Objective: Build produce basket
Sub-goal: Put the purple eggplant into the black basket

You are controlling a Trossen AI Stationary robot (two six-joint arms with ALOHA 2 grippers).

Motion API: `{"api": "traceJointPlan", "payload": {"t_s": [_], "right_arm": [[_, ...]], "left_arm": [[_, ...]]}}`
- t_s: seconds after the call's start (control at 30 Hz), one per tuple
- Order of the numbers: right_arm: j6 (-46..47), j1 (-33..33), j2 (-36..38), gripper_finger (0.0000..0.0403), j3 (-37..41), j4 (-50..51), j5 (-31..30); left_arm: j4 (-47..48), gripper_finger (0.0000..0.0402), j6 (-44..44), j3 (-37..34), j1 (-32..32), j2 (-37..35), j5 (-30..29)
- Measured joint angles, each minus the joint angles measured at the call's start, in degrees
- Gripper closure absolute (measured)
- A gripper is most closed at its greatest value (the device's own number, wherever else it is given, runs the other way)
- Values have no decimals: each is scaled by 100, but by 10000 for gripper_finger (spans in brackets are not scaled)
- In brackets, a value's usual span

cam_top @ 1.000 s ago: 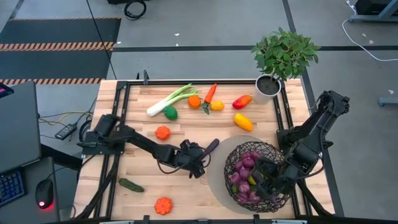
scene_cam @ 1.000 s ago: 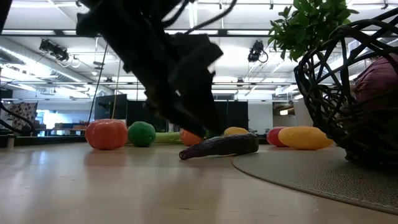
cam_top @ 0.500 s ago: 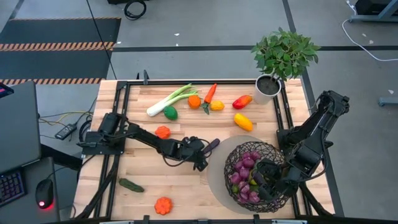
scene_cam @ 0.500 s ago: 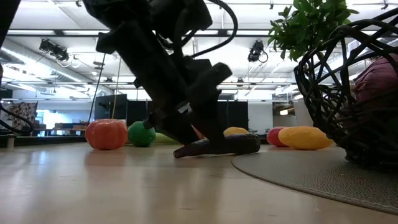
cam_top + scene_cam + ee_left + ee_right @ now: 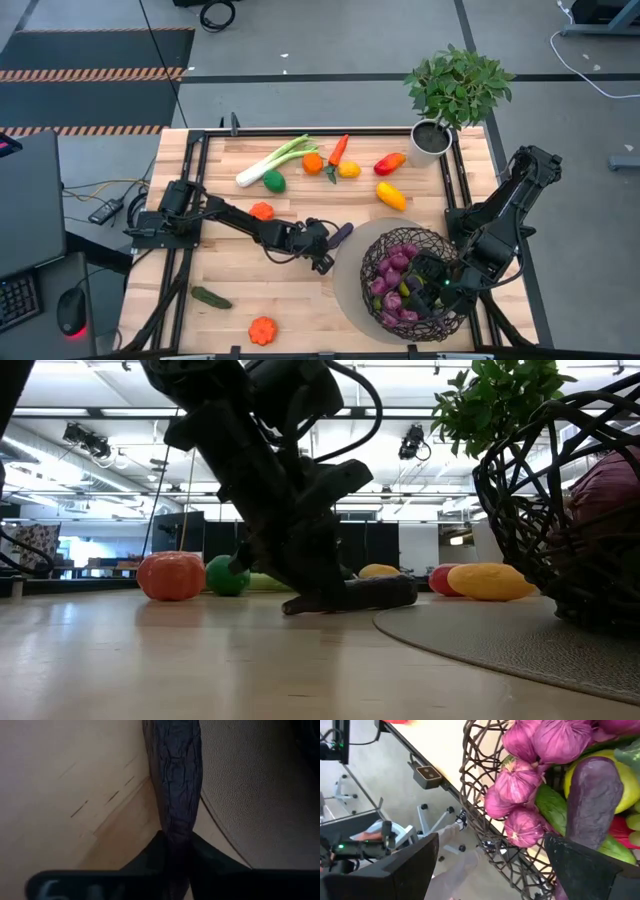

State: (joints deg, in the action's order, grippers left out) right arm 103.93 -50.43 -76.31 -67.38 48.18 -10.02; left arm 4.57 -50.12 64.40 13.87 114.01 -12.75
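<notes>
Your left claw [image 5: 322, 249] closed on the dark eggplant [image 5: 340, 235] beside the basket [image 5: 408, 284].

You had the room's bright ceiling lights and dark window band behind the wooden surface [image 5: 230, 282], and the round grey mat [image 5: 350, 290] under the basket at its right end. A second earlier your left arm hung higher with its fingers apart short of the eggplant; then it reached the eggplant at the mat's edge and pinched its near end. Your right claw [image 5: 490, 865] stayed wide open over the basket's purple onions [image 5: 530, 765]. Leek [image 5: 272, 160], orange [image 5: 313, 163], carrot [image 5: 339, 150], pumpkins [image 5: 262, 212] and cucumber [image 5: 211, 297] lay unmoved.
</notes>
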Motion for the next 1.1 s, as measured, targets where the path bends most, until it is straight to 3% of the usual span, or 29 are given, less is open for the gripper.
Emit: {"api": "traceJointPlan", "payload": {"t_s": [0.17,0.33,0.6,0.7,0.9,1.1], "right_arm": [[3,-2,0,35,0,-63,-132],[6,4,0,35,-2,-67,-726],[-12,126,0,35,0,-61,-1626],[-15,204,0,35,0,-188,-2339],[-109,382,0,35,-2,-982,-4497],[-391,839,-43,35,-2,-1073,-4427]], "left_arm": [[-52,355,-275,-12,-53,-80,423],[-38,334,-480,-20,-142,-448,1075],[-81,353,-473,-22,-272,-1546,1123],[-175,347,-473,-20,-284,-1901,1082],[-767,335,-512,-19,-273,-2353,1018],[-1600,344,-675,-15,-261,-2489,984]]}}
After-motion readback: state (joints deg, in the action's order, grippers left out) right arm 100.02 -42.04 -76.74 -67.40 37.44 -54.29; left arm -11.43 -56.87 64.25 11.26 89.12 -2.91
